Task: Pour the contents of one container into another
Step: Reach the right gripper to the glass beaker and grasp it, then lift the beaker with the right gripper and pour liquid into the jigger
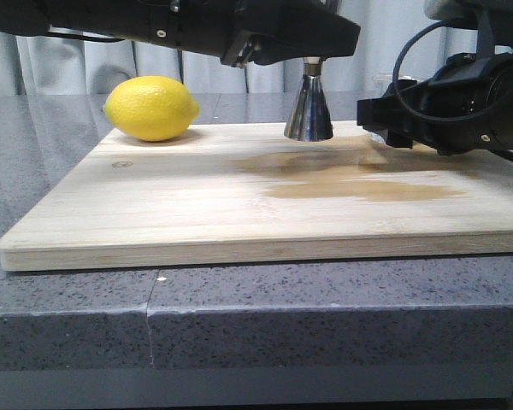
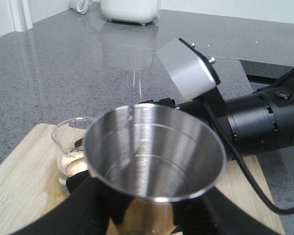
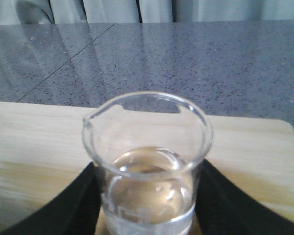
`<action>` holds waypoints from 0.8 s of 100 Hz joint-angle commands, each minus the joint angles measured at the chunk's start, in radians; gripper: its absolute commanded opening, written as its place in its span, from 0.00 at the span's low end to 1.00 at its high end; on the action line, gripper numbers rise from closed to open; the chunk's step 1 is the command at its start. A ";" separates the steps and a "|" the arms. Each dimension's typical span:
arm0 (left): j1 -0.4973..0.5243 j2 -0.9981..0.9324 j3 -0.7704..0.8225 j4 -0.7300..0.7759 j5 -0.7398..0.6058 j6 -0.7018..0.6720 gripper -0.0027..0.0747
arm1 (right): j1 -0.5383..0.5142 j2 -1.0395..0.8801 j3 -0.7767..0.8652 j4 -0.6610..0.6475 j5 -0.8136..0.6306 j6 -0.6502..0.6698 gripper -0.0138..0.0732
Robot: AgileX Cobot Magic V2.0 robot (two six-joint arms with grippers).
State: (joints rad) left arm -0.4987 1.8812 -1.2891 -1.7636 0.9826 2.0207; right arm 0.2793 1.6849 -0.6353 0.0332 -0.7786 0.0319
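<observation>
The steel jigger (image 1: 308, 109) is held upright above the wooden board (image 1: 154, 213), its open upper cone (image 2: 154, 156) looking empty and dry in the left wrist view. My left gripper (image 2: 152, 210) reaches in from the side and is shut on the jigger's waist. The clear glass beaker (image 3: 147, 166) stands upright just right of the jigger, about a third full of clear liquid. Black fingers (image 3: 76, 200) of my right gripper (image 3: 147, 208) press against both its sides. In the front view that gripper (image 1: 372, 115) hides most of the beaker. In the left wrist view the beaker (image 2: 68, 156) sits just beyond the jigger.
A yellow lemon (image 1: 150, 108) lies at the board's back left corner. Wet brown stains (image 1: 350, 175) mark the board in front of the jigger. The board rests on a grey speckled counter (image 1: 68, 299). A white appliance (image 2: 131, 10) stands far off on the counter.
</observation>
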 commanded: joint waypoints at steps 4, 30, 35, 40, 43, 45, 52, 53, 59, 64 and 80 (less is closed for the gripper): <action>-0.004 -0.061 -0.031 -0.077 0.057 -0.012 0.38 | 0.002 -0.067 -0.023 -0.008 -0.028 -0.002 0.48; -0.004 -0.061 -0.031 -0.077 0.054 -0.012 0.38 | 0.002 -0.292 -0.031 -0.022 0.198 -0.002 0.48; -0.004 -0.061 -0.031 -0.077 0.054 -0.012 0.38 | 0.002 -0.344 -0.044 -0.046 0.280 -0.002 0.48; -0.004 -0.061 -0.031 -0.077 0.054 -0.012 0.38 | 0.002 -0.391 -0.067 -0.078 0.378 -0.002 0.48; -0.004 -0.061 -0.031 -0.077 0.054 -0.012 0.38 | 0.002 -0.417 -0.087 -0.097 0.439 -0.002 0.48; -0.004 -0.061 -0.031 -0.077 0.054 -0.012 0.38 | 0.005 -0.434 -0.102 -0.110 0.485 -0.002 0.48; -0.004 -0.061 -0.031 -0.077 0.054 -0.012 0.38 | 0.009 -0.481 -0.156 -0.134 0.631 -0.002 0.48; -0.004 -0.061 -0.031 -0.077 0.054 -0.012 0.38 | 0.008 -0.488 -0.162 -0.139 0.659 -0.002 0.48; -0.004 -0.061 -0.031 -0.077 0.054 -0.012 0.38 | 0.016 -0.512 -0.216 -0.162 0.759 -0.002 0.48; -0.004 -0.061 -0.031 -0.077 0.054 -0.012 0.38 | 0.027 -0.521 -0.255 -0.194 0.829 -0.002 0.48; -0.004 -0.061 -0.031 -0.077 0.054 -0.012 0.38 | 0.083 -0.526 -0.360 -0.305 0.988 -0.013 0.48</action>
State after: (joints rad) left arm -0.4987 1.8812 -1.2891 -1.7636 0.9826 2.0207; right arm 0.3341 1.1886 -0.9134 -0.2010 0.1860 0.0319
